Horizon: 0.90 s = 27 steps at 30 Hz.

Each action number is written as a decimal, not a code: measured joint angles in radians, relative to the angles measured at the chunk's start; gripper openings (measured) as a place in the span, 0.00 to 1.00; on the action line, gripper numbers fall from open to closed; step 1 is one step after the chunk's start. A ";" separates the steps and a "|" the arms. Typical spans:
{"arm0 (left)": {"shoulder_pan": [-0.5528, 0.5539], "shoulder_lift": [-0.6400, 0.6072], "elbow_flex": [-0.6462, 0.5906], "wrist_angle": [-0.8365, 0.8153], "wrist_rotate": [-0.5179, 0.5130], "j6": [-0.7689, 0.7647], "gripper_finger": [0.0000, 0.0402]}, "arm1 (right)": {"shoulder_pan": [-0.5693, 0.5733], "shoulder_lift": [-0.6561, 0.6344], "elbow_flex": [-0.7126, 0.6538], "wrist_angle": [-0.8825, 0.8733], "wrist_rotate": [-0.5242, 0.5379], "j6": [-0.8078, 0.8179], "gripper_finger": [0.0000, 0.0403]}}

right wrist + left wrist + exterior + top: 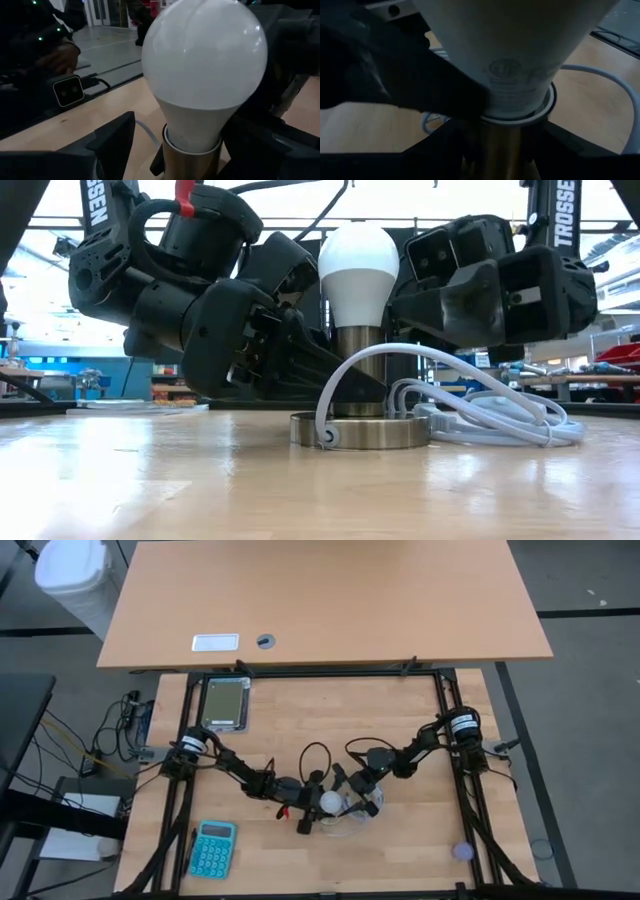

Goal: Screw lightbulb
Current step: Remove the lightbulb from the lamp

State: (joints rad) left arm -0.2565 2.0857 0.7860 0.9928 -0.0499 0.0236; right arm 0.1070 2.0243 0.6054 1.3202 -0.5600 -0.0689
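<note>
The lightbulb [357, 265] stands upright in its brass socket [360, 370] near the table's [420, 830] middle, my left gripper [500, 150] clamped on that socket to stop it turning, my right gripper's [170, 145] fingers apart around the bulb's neck for a fresh twist.

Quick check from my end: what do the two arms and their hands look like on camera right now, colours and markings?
Both arms are dark, chunky and jointed. The left hand carries looping black cable and a red tab on top. The right hand is blocky and black. White lettering runs along both uprights, cut off at the frame edge. From above, each arm's base joint shows a white ring.
</note>
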 joint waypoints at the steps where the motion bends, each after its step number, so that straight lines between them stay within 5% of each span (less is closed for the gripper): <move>1: 0.000 0.000 0.000 0.000 0.000 0.000 0.49 | 0.000 -0.002 0.000 0.001 -0.002 0.000 0.72; 21: -0.002 -0.001 0.000 0.003 -0.005 -0.009 0.49 | 0.035 -0.002 0.028 0.008 0.125 -0.073 0.63; 27: -0.001 -0.001 0.000 0.002 -0.010 -0.033 0.49 | 0.047 0.003 0.051 -0.029 0.160 -0.089 0.53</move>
State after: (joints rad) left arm -0.2573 2.0843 0.7864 0.9947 -0.0595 -0.0096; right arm 0.1539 2.0274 0.6563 1.2913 -0.4002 -0.1583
